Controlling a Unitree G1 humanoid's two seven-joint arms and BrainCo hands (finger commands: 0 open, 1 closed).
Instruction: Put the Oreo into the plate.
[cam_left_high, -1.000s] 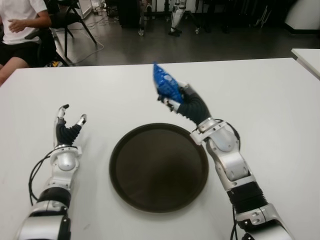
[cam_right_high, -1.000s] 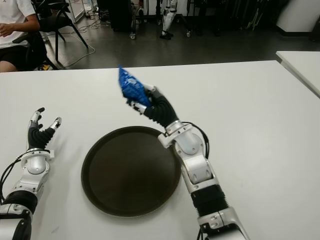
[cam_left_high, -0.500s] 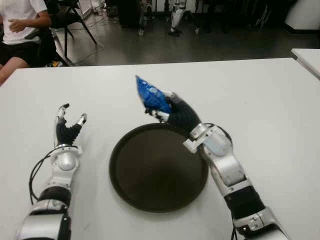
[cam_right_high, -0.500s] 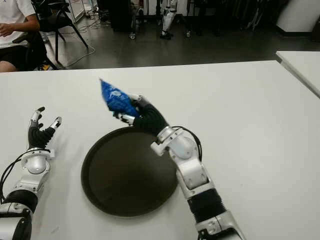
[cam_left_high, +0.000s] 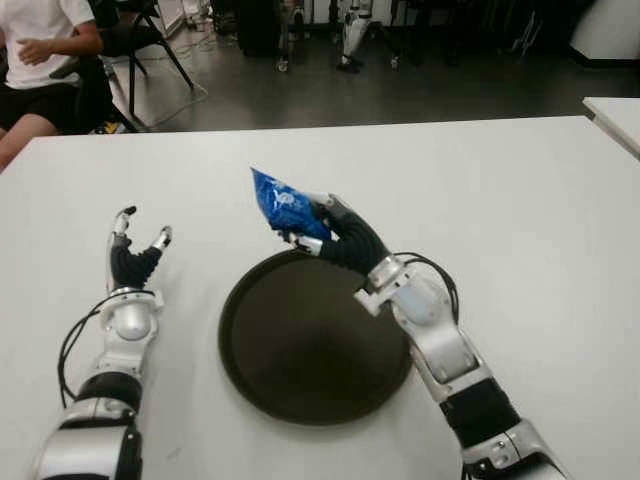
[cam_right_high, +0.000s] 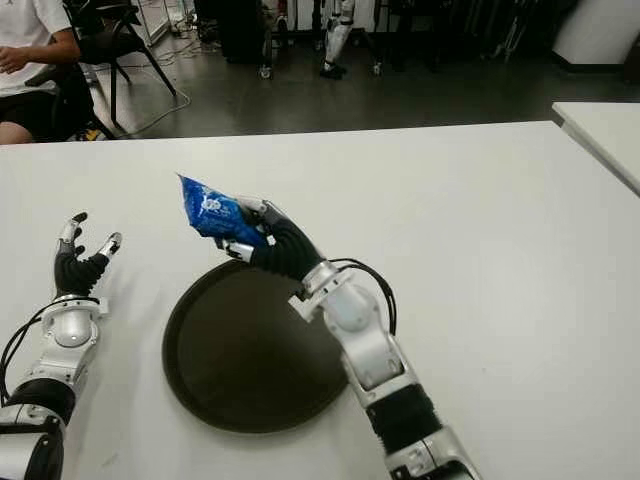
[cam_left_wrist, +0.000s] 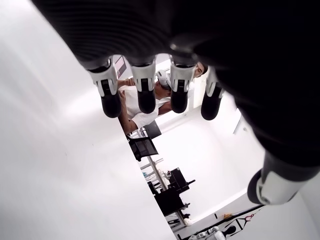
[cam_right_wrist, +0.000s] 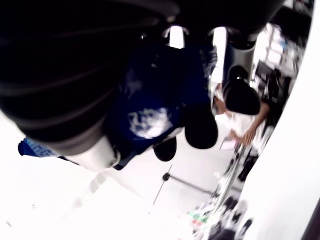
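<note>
My right hand (cam_left_high: 318, 228) is shut on a blue Oreo packet (cam_left_high: 280, 201), held in the air above the far left rim of the round dark plate (cam_left_high: 310, 360). The packet (cam_right_high: 211, 213) sticks out past the fingers toward the left. In the right wrist view the blue wrapper (cam_right_wrist: 150, 112) sits pinched between thumb and fingers. The plate lies on the white table (cam_left_high: 520, 200) in front of me with nothing in it. My left hand (cam_left_high: 135, 245) shows to the left of the plate, fingers spread and holding nothing.
A second white table (cam_left_high: 615, 115) edges in at the far right. A seated person (cam_left_high: 40, 50) and chairs are beyond the table's far left corner. More robot legs and equipment stand on the floor behind.
My right hand has carried the Oreo packet leftward and lower, from beyond the plate's far right rim to above its far left rim. The left hand has not moved.
</note>
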